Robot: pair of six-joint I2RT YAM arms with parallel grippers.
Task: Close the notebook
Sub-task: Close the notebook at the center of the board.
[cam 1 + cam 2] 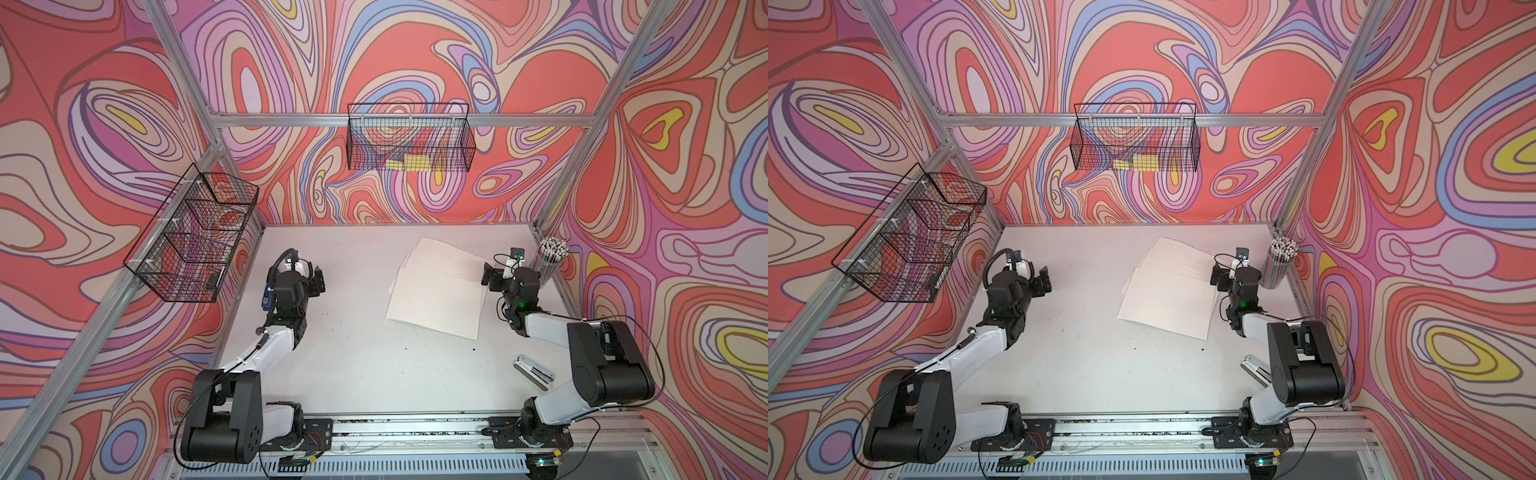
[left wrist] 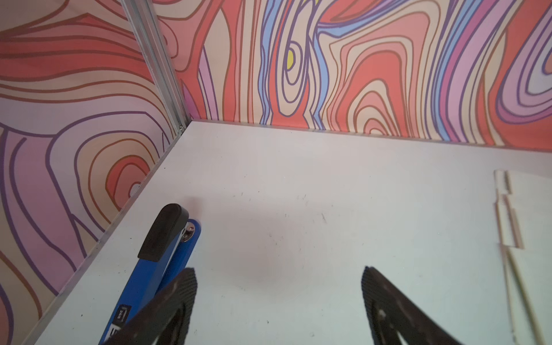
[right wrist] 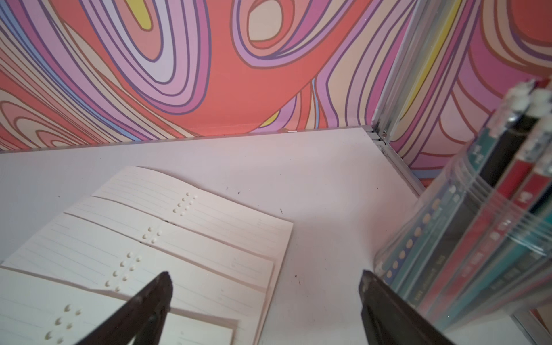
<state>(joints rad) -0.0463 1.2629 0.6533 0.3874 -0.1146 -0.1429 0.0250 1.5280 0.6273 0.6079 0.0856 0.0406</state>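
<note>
Left gripper has its fingers spread wide with nothing between them, hovering over the bare surface on the left side, with a blue stapler lying just beside one finger. Right gripper is spread apart too and empty, sitting over the right edge of the notebook, between it and a clear cup of pencils in the far right corner. Notebook's lying open and flat, lined pages fanned out, on the far right part of the surface, well apart from the left gripper.
</note>
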